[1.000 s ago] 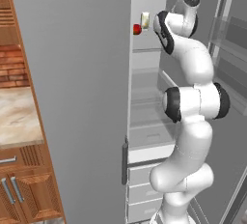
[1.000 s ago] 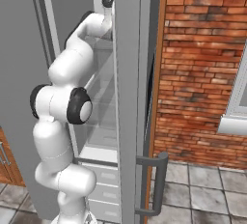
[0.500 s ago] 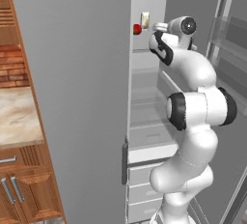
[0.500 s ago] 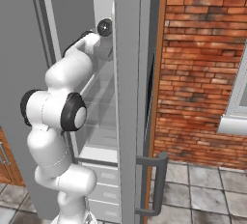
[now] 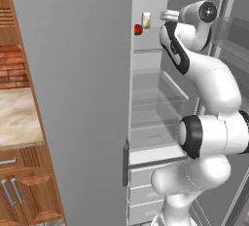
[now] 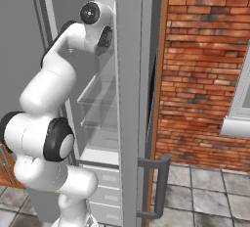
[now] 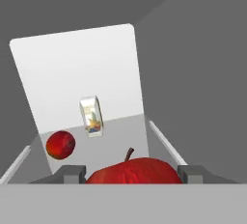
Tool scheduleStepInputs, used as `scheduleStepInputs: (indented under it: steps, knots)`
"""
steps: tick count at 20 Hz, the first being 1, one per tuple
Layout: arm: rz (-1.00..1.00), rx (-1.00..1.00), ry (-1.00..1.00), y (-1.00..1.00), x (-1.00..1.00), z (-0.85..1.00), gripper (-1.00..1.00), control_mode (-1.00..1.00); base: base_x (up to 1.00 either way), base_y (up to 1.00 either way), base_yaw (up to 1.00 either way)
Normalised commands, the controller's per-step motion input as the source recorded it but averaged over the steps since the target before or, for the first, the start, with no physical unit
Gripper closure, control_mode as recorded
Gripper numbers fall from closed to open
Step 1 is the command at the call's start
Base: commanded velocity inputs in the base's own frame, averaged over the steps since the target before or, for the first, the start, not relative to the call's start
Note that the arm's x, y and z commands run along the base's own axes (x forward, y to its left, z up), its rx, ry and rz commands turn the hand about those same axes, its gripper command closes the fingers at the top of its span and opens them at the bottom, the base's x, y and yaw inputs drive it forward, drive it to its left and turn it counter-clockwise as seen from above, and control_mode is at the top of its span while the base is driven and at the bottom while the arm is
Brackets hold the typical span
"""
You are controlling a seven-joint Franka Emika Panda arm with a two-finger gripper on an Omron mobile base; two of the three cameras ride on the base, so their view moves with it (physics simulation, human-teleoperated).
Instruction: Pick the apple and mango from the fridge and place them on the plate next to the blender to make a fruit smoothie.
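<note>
My gripper (image 7: 132, 172) is shut on the apple (image 7: 132, 170), a glossy red fruit with a dark stem that fills the gap between the two fingertips. In the left base view the hand (image 5: 168, 15) is at top-shelf height of the open grey fridge (image 5: 78, 74), just in front of the shelf. A second round red fruit (image 7: 60, 144), likely the mango, lies farther back on that shelf (image 5: 138, 29). The plate and the blender are out of view.
A small white carton (image 7: 91, 117) stands on the shelf beside the red fruit (image 5: 146, 20). The open fridge door (image 6: 132, 74) stands close on the arm's right. A wooden cabinet with a marble counter (image 5: 17, 118) is on the left, a brick wall (image 6: 205, 64) on the right.
The hand has drawn back and up from the top shelf toward the fridge opening with the apple in it. The red fruit and the carton on the shelf have not moved.
</note>
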Motion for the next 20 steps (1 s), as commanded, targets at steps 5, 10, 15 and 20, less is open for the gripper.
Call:
scheduleStepInputs:
  steps: [5, 10, 15, 20]
  knots:
    - [0.05, 0.0, -0.02, 0.68, -1.0, 0.0, 1.0, -1.0, 0.0, 0.0, 0.0]
    - [0.04, 0.0, -0.02, 0.29, -1.0, 0.01, 1.0, -1.0, 0.0, 0.0, 0.0]
    - [0.03, 0.0, -0.01, 0.25, -1.0, 0.0, 1.0, -1.0, 0.0, 0.0, 0.0]
    - [0.06, 0.0, 0.14, 0.09, -1.0, -0.09, 1.0, -1.0, 0.0, 0.0, 0.0]
